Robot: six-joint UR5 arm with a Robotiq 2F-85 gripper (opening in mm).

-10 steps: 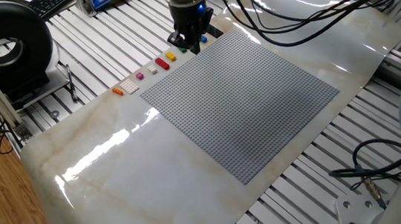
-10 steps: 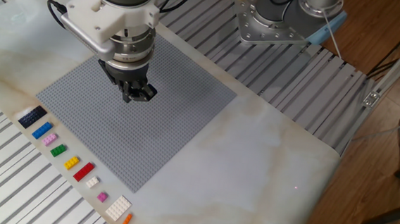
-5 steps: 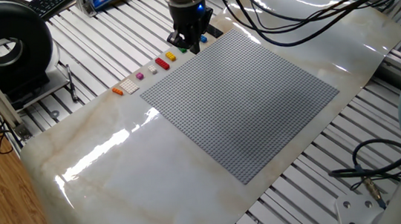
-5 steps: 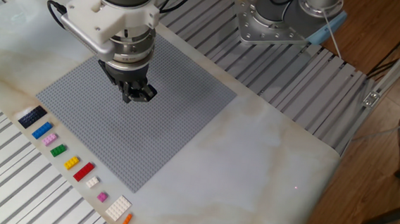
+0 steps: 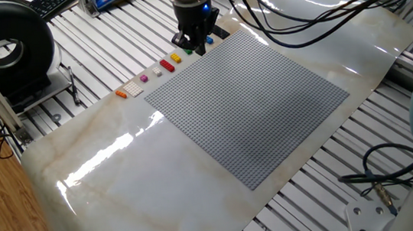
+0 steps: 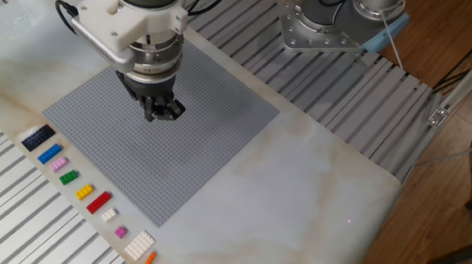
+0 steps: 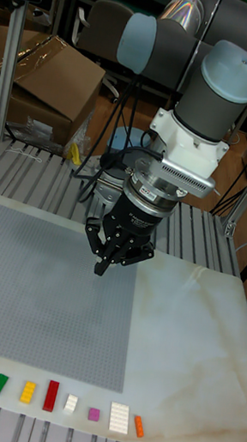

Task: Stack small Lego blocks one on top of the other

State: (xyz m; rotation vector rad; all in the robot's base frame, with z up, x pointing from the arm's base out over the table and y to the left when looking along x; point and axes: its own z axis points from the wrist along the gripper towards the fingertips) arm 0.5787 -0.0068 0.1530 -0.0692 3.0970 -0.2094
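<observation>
1. Hovering over the grey baseplate, the pincer points down; fingers look drawn close with nothing visibly between them, though I cannot tell for sure.
2. Small Lego blocks lie in a row on the worktop just beside the baseplate's edge: black, blue, pink-purple.
3. Each is separate, flat, single-coloured, studded.
4. Judgement: nothing stacked yet; all picking and stacking remain.

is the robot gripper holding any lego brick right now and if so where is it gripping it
Nothing shows between the fingertips of the gripper. They look closed together above the grey baseplate, though a tiny brick could be hidden.
</observation>
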